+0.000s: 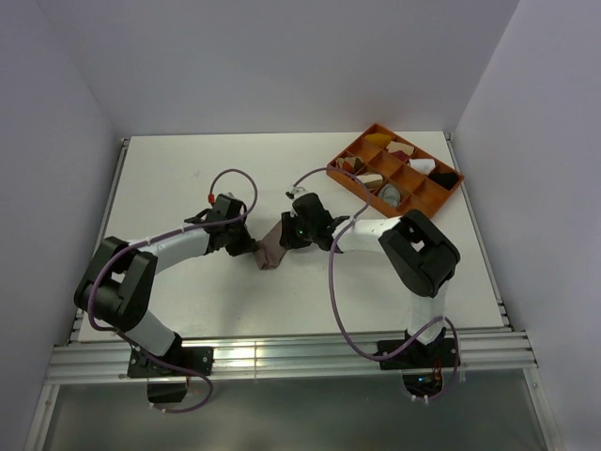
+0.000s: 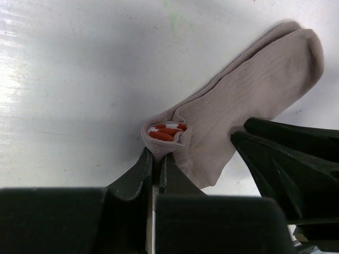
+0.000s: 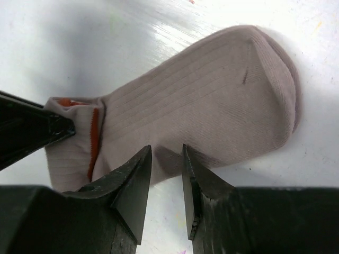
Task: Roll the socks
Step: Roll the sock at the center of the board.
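We had the left pincer (image 2: 155, 159) clamped tight on the curled cuff (image 2: 167, 132) of the tan sock (image 2: 254, 84), right at its tips, where red stripes showed inside the first turn. The right pincer (image 3: 167, 153) stood narrowly apart with the sock's fabric between its tips. It was poised at the near edge of the sock's middle, with the cuff off to its left and the toe ahead and to its right. We judged the rolling barely begun: one small curl at the cuff, with the foot lying flat on the table (image 1: 188, 169) and stretching away ahead and to the right of the left pincer. The next move, as we saw it, called for the right pincer to steady the foot while the left turned the cuff over toward the toe, keeping the curl tight so it would not spring open. We counted two pincers and one sock for certain. A second edge showed along the sock's far side, and we could not tell whether it was another sock beneath or a fold. Well beyond the right pincer sat one orange tray (image 1: 377, 129) of small bundles.
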